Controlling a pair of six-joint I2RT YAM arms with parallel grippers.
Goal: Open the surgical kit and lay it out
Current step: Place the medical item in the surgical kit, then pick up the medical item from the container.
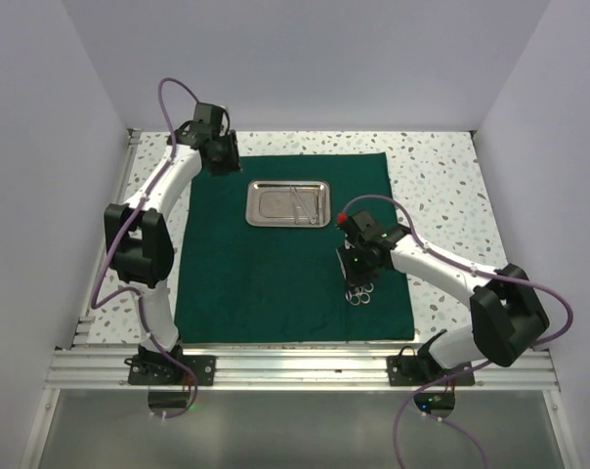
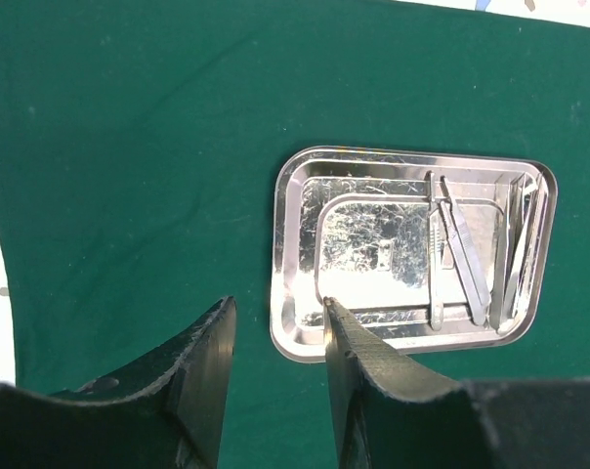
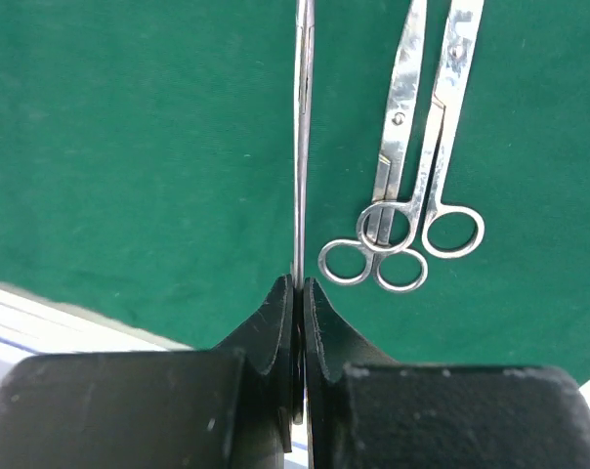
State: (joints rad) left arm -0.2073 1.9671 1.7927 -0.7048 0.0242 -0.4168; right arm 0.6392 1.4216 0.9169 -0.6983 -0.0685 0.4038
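Note:
The dark green cloth [image 1: 266,264] lies spread flat on the table. The shiny steel tray [image 1: 252,205] sits on its far middle, with several slim silver instruments [image 2: 461,254] at the tray's right side [image 2: 287,244]. My left gripper [image 1: 222,161] hovers over the cloth's far-left corner, open and empty [image 2: 278,305], with its right fingertip over the tray's near-left corner. My right gripper [image 1: 356,274] is shut [image 3: 298,281] on a thin silver instrument [image 3: 302,127] seen edge-on above the cloth. Two pairs of scissors [image 3: 412,195] lie side by side on the cloth just right of it [image 1: 359,293].
Speckled white tabletop [image 1: 442,186] surrounds the cloth. White walls close in the back and sides. An aluminium rail [image 1: 295,369] runs along the near edge with both arm bases on it.

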